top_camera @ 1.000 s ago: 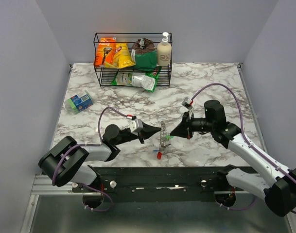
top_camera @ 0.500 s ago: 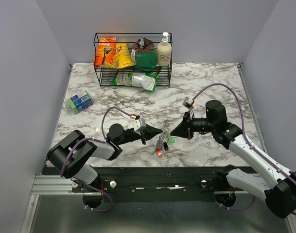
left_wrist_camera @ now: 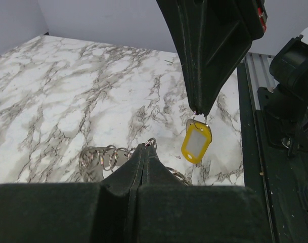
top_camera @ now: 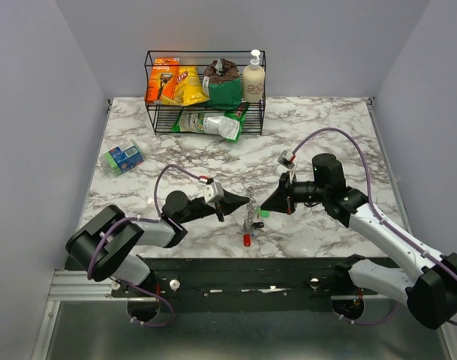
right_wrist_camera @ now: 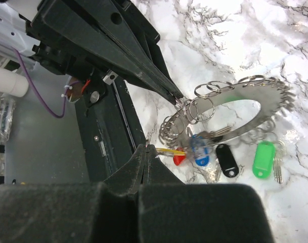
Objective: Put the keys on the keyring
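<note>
The keyring (top_camera: 251, 207) is held up on edge between both grippers near the table's front. It is a silvery band (right_wrist_camera: 267, 107) carrying several small loops (left_wrist_camera: 100, 157). My left gripper (top_camera: 245, 202) (left_wrist_camera: 145, 148) is shut on one of those loops. My right gripper (top_camera: 265, 208) (right_wrist_camera: 147, 148) is shut on the small ring of a yellow key (left_wrist_camera: 196, 143), which hangs just beside the left tip. Red (right_wrist_camera: 179, 158), blue (right_wrist_camera: 200, 154), black (right_wrist_camera: 227, 161) and green (right_wrist_camera: 263, 159) keys dangle from the keyring. The red key (top_camera: 245, 241) hangs lowest.
A black wire rack (top_camera: 205, 90) with snack bags and a soap bottle stands at the back. A small blue-green box (top_camera: 122, 157) lies at the left. The black front rail (top_camera: 251, 270) runs right below the grippers.
The left gripper dipped and tilted the keyring half a second ago, then came back up, so the keyring stands upright again. The right arm has shifted slightly left.
</note>
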{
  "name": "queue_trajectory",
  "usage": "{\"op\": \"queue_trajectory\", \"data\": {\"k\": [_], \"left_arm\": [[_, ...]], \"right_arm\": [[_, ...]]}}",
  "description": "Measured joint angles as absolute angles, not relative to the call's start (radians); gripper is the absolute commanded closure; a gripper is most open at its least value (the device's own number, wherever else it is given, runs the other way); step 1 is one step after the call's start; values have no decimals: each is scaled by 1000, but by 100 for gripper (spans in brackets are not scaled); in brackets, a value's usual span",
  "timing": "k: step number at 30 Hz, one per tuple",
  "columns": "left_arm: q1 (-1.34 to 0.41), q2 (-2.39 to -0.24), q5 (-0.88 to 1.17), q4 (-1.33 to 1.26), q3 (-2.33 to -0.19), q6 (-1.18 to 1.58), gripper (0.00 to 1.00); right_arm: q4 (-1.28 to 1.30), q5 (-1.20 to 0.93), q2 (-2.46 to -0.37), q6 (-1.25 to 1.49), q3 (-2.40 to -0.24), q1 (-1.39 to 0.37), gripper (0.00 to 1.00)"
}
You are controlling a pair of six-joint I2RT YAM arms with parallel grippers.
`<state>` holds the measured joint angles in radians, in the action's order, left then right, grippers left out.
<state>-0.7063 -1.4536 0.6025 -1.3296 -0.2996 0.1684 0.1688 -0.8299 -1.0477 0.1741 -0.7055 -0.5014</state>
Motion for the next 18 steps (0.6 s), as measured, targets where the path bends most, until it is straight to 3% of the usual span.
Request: {"op": "queue_trajectory", "data": {"k": [9,18], "left_arm": [[-710,-1314,598,-1286,-299,131,100],[-762,-1084,534,-1076,-283,42,100]], "right_arm": [[142,-845,-1056,184,-706,-511,99],[115,-879,-1055,185,-706,-521,99]]}}
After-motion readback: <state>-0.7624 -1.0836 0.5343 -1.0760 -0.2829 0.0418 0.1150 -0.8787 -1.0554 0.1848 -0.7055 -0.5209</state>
